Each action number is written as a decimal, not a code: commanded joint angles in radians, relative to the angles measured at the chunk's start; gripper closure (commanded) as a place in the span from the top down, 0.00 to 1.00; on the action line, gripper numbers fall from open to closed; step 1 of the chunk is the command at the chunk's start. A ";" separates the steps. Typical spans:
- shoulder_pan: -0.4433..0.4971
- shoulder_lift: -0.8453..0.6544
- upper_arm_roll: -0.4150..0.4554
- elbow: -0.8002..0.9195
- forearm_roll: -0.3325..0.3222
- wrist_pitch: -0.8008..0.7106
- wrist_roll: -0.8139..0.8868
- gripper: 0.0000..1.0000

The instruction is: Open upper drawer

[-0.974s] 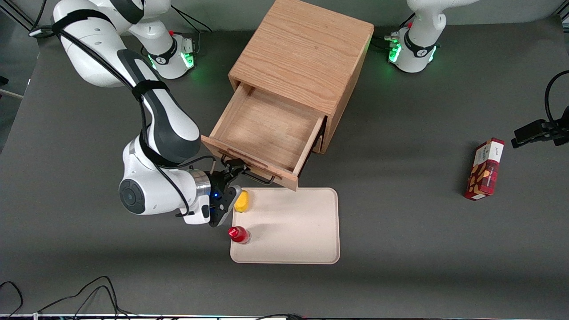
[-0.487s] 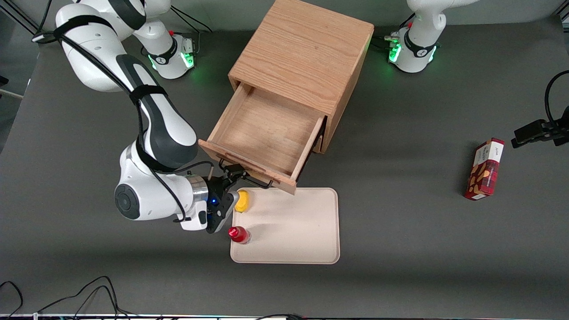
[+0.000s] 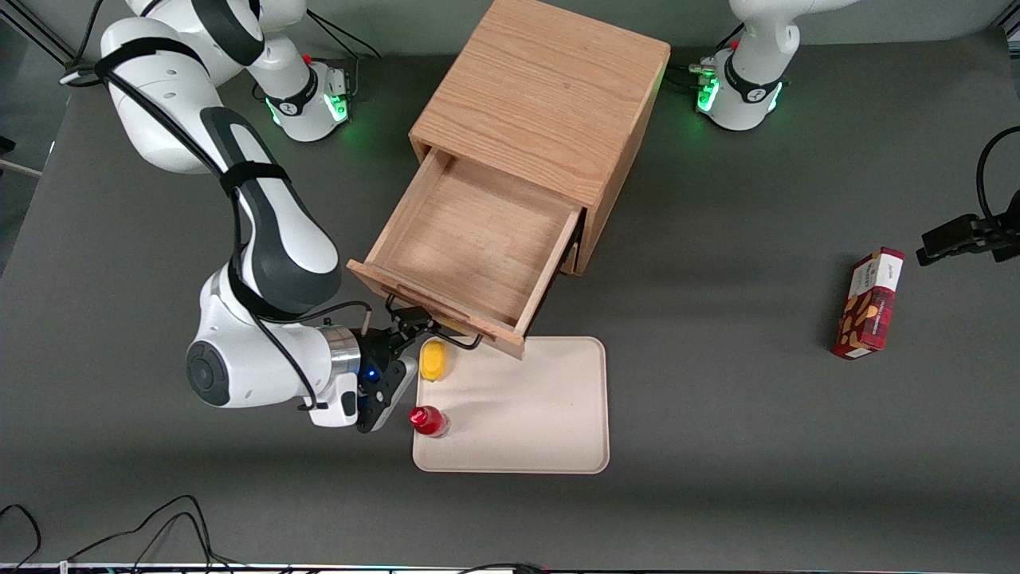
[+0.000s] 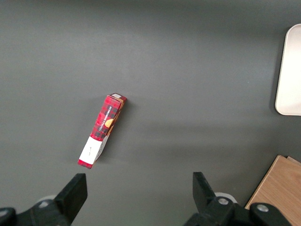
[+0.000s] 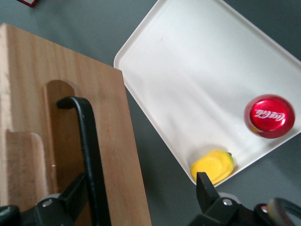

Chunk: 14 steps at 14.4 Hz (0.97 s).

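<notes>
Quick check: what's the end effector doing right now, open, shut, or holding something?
Right end effector: in front of the pulled-out upper drawer, fingers straddling its black handle; it is open, not shut on it.

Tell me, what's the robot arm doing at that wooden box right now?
Gripper at the black handle, one finger each side. Upper drawer pulled well out, nothing visible inside. Tray just in front, below.
</notes>
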 commanded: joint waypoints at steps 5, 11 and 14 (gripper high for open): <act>0.000 -0.176 -0.023 0.041 -0.119 -0.115 0.026 1.00; -0.003 -0.467 -0.047 0.006 -0.329 -0.309 0.176 1.00; -0.052 -0.679 -0.052 -0.094 -0.337 -0.448 0.319 1.00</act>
